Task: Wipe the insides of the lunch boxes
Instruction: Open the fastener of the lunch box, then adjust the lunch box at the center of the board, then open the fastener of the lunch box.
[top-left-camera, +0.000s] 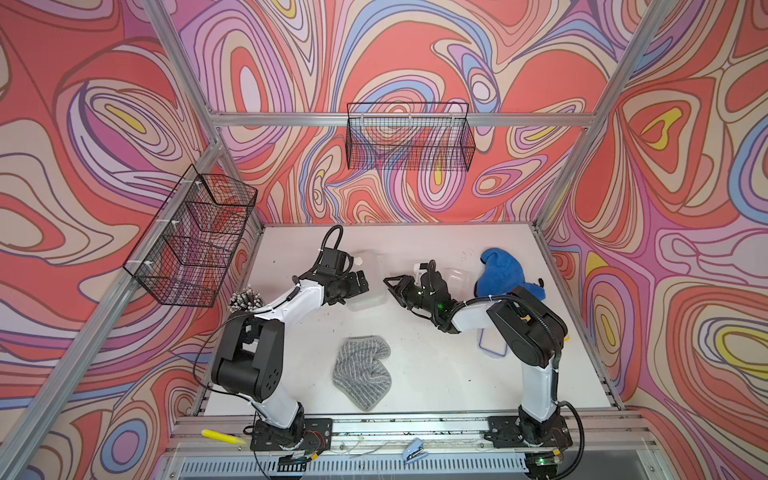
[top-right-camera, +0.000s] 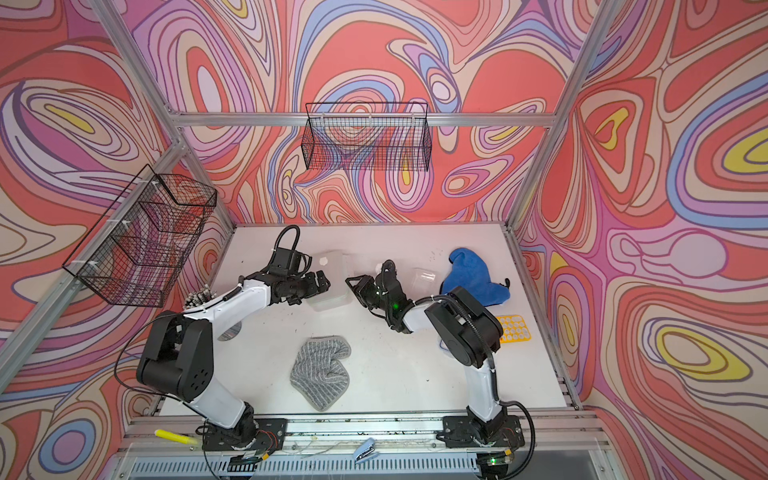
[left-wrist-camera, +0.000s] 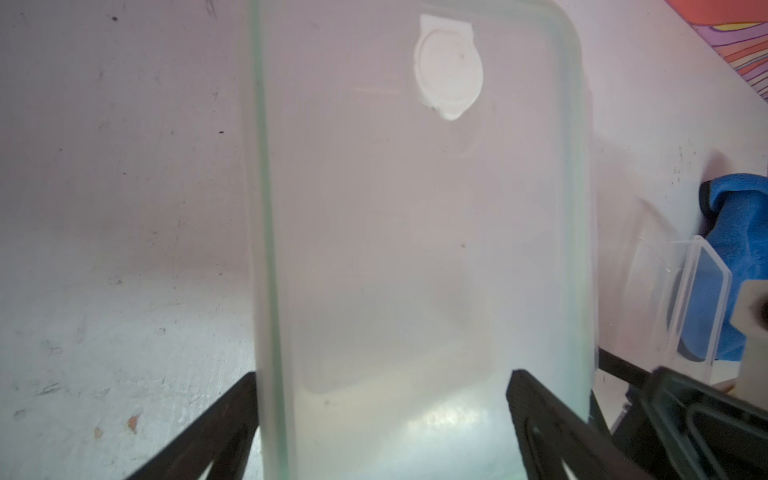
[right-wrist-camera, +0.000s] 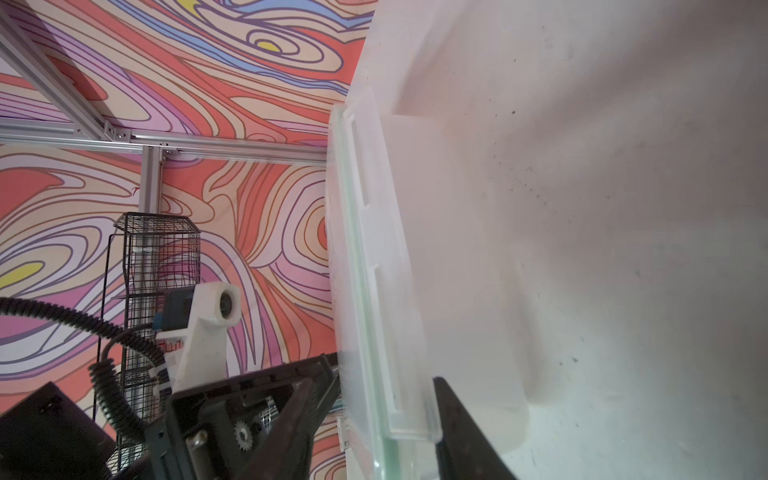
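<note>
The large lunch box (top-left-camera: 374, 266) (top-right-camera: 332, 266) stands mid-table with its green-rimmed lid (left-wrist-camera: 415, 208) on it. My left gripper (top-left-camera: 361, 279) (left-wrist-camera: 380, 399) hangs open over the lid's near end, one finger outside the long edge and one above the lid. My right gripper (top-left-camera: 390, 284) (right-wrist-camera: 386, 382) is open at the box's right end, with the lid's rim and latch flap (right-wrist-camera: 399, 332) between its fingers. The small lunch box (top-left-camera: 459, 276) (left-wrist-camera: 690, 299) sits to the right, against a blue cloth (top-left-camera: 500, 274).
A grey striped cloth (top-left-camera: 362, 374) lies crumpled near the front. A blue-rimmed lid (top-left-camera: 492, 343) and a yellow calculator (top-right-camera: 514, 328) lie partly under the right arm. A bristly bundle (top-left-camera: 246, 299) sits by the left arm. Wire baskets (top-left-camera: 409, 137) hang on the walls.
</note>
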